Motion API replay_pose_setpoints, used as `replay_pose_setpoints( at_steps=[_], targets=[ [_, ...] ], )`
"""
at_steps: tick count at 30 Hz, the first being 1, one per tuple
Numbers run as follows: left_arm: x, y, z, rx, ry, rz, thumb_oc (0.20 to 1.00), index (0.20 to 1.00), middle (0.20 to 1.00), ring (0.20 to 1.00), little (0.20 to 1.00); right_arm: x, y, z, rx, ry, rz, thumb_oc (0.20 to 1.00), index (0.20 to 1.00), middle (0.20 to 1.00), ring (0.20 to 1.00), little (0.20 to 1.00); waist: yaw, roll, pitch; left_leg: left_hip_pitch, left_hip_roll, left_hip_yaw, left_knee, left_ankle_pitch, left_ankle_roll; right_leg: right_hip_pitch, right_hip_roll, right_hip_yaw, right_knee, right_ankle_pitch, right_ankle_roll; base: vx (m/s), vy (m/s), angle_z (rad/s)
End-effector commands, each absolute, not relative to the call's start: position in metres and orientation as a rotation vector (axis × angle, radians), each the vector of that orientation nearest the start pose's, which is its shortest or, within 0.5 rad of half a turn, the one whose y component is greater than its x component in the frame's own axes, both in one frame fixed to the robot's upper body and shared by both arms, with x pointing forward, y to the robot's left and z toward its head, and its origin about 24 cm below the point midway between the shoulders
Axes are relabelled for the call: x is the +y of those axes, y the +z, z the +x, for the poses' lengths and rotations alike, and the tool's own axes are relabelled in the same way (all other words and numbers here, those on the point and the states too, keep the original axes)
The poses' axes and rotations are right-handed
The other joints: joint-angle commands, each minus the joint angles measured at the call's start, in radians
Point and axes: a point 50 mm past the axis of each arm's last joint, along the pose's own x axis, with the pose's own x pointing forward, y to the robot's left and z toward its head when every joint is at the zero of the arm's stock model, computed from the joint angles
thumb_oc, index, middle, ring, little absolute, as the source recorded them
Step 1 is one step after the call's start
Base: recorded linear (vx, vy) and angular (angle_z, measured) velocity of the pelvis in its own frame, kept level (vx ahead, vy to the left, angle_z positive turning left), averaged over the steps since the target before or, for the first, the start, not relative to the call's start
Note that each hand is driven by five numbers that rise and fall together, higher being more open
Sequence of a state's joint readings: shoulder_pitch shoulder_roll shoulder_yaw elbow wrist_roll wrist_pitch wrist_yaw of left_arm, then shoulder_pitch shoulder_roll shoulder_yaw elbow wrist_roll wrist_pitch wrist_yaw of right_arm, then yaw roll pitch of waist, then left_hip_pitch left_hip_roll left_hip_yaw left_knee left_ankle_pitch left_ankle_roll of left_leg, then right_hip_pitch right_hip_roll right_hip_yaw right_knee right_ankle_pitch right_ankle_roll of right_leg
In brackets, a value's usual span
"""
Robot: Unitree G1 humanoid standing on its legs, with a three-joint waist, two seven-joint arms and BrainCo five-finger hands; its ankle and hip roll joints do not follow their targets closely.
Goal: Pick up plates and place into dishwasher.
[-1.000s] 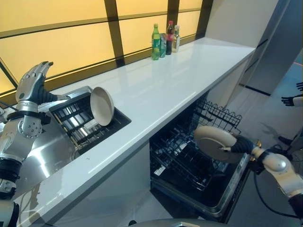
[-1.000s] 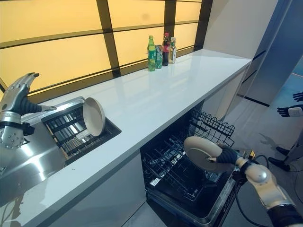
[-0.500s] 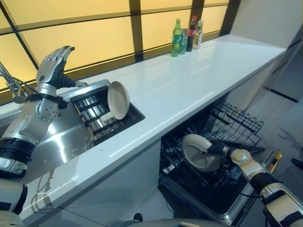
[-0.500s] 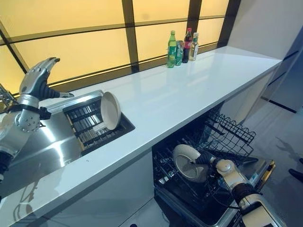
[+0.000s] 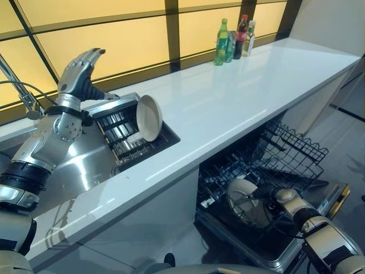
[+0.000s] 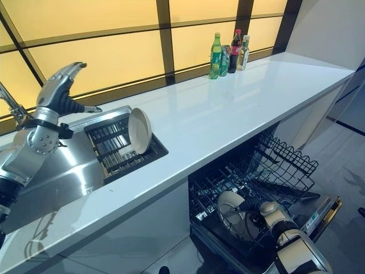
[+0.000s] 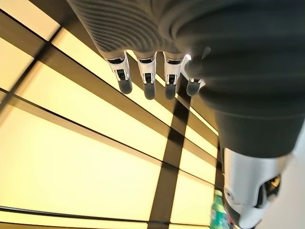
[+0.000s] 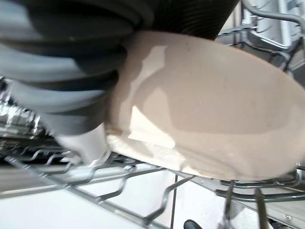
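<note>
Gripping a cream plate [image 5: 246,197], the right hand [image 5: 272,195] sits at the lower right of the left eye view, down inside the open dishwasher [image 5: 268,188]; its thumb and fingers are clamped on the plate's rim. The plate stands tilted on edge among the wires of the lower rack [image 5: 225,185], and in the right wrist view the plate [image 8: 209,109] lies directly against the hand's dark ribbed cover with rack wires just beneath it. The upper rack [image 5: 296,154] is pulled out behind and to the right of the plate. Above the dishwasher runs a white counter [image 5: 239,97] from the lower left to the upper right of the frame. At the left centre, a second cream plate [image 5: 149,117] stands on edge in a dark drying rack [image 5: 128,140] set into the steel sink [image 5: 74,171]. The left hand [image 5: 80,71] is raised at the upper left of the frame, above the sink and apart from the plate there; in the left wrist view its fingers [image 7: 145,81] are straight and spread, holding nothing, in front of amber window panes [image 7: 71,157]. A group of bottles [image 5: 232,41] stands at the far end of the counter, at the upper right of the frame, beside the window.
</note>
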State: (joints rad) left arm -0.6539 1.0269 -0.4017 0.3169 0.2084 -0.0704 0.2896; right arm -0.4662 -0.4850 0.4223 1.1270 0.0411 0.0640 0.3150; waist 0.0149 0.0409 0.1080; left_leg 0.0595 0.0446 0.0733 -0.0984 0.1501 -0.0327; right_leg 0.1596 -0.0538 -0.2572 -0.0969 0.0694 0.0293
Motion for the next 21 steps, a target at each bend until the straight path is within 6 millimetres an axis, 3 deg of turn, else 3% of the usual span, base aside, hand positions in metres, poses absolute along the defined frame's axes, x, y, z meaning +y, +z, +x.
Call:
replay_pose_setpoints(
  at_steps=[1, 5, 8, 15, 21],
  targets=[
    [0.255, 0.277, 0.342, -0.586, 0.269, 1.31, 1.0, 1.0, 1.0, 1.0, 1.0, -0.273, -0.028, 0.297, 0.733, 0.201, -0.551, 1.0, 1.0, 1.0, 1.0, 1.0, 0.049, 0.043, 0.077, 0.061, -0.086, 0.017, 0.011, -0.19, 0.005, -0.014, -0.012, -0.001, 0.012, -0.087, 0.057, 0.0, 0.0, 0.0],
    [0.265, 0.276, 0.343, -0.571, 0.316, 1.422, 1.0, 1.0, 1.0, 1.0, 1.0, -0.268, 0.013, 0.32, 0.472, 0.161, -0.58, 1.0, 1.0, 1.0, 1.0, 1.0, 0.015, 0.043, 0.113, 0.047, -0.087, 0.026, 0.011, -0.185, 0.005, -0.035, -0.011, 0.015, 0.017, -0.078, 0.059, -0.03, 0.045, 0.0],
    [0.276, 0.275, 0.342, -0.553, 0.362, 1.534, 1.0, 1.0, 1.0, 1.0, 1.0, -0.262, 0.059, 0.33, 0.267, 0.165, -0.654, 1.0, 1.0, 1.0, 1.0, 1.0, -0.026, 0.038, 0.145, 0.038, -0.086, 0.043, 0.011, -0.182, 0.006, -0.055, -0.011, 0.031, 0.022, -0.069, 0.063, -0.02, 0.081, 0.0],
    [0.309, 0.282, 0.329, -0.476, 0.5, 1.721, 1.0, 1.0, 1.0, 1.0, 1.0, -0.266, 0.136, 0.307, -0.114, 0.169, -0.748, 1.0, 1.0, 1.0, 1.0, 1.0, -0.113, 0.019, 0.213, 0.011, -0.083, 0.084, 0.011, -0.18, 0.014, -0.118, -0.004, 0.082, 0.042, -0.059, 0.074, -0.02, 0.108, -0.05],
    [0.335, 0.293, 0.316, -0.464, 0.679, 1.743, 1.0, 1.0, 1.0, 1.0, 1.0, -0.271, 0.157, 0.285, -0.216, 0.178, -0.795, 1.0, 1.0, 1.0, 1.0, 1.0, -0.147, 0.009, 0.241, -0.007, -0.082, 0.111, 0.011, -0.183, 0.02, -0.16, -0.001, 0.109, 0.056, -0.054, 0.083, -0.01, 0.098, -0.2]
  ],
)
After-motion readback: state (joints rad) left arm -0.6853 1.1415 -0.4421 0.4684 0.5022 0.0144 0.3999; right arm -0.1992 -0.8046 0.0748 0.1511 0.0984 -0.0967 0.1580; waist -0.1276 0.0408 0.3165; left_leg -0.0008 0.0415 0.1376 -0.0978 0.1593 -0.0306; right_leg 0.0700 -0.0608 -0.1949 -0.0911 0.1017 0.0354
